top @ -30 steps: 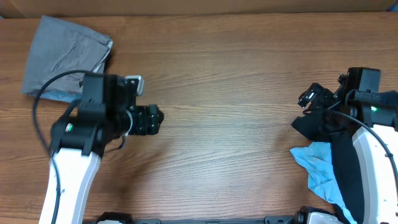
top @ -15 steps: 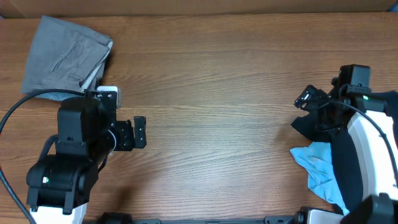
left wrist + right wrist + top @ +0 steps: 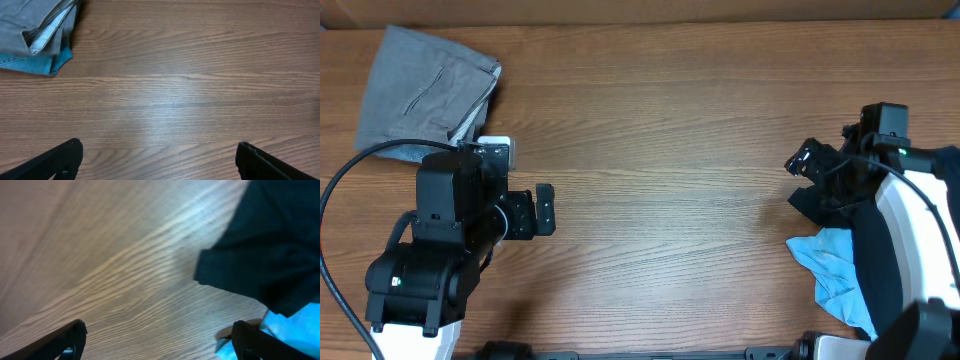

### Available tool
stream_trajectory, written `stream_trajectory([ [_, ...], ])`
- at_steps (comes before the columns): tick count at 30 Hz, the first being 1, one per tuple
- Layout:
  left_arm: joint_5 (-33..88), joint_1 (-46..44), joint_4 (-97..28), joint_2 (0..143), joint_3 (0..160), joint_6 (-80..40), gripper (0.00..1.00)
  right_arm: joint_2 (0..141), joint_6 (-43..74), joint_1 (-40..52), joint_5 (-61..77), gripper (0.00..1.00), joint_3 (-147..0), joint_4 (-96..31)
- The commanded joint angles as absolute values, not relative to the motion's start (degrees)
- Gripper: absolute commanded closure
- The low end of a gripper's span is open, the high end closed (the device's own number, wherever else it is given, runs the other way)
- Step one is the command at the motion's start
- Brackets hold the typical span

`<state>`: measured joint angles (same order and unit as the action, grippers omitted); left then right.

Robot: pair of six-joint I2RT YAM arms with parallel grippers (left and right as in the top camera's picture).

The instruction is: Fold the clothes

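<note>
A folded grey garment (image 3: 425, 92) lies at the far left corner, on top of a light blue one (image 3: 47, 62); both show at the top left of the left wrist view (image 3: 30, 25). A black garment (image 3: 865, 225) and a light blue garment (image 3: 835, 270) lie crumpled at the right edge, partly under the right arm. They also show in the right wrist view, black (image 3: 270, 250) and blue (image 3: 300, 330). My left gripper (image 3: 545, 210) is open and empty over bare wood. My right gripper (image 3: 802, 160) is open and empty beside the black garment's left edge.
The wooden table (image 3: 670, 150) stretches between the two arms. A black cable (image 3: 350, 175) loops from the left arm near the grey garment. The table's far edge runs along the top of the overhead view.
The left arm pulled back from the grey garment toward the near left and its gripper turned. The right gripper shifted slightly left and lower, staying open.
</note>
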<state>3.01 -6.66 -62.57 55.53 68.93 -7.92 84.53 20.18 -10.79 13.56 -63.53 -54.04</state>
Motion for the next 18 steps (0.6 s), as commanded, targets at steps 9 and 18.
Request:
stream_trajectory([
  [9, 1.5, -6.8, -62.3, 55.5, 69.9, -7.7, 0.0, 62.7, 17.6, -10.9, 16.0, 0.0, -64.2, -51.5],
  [18, 10.3, -6.8, -62.8, 58.9, 69.9, -7.9, 0.0, 71.1, 25.2, -10.9, 7.8, 0.02, -64.2, -54.4],
])
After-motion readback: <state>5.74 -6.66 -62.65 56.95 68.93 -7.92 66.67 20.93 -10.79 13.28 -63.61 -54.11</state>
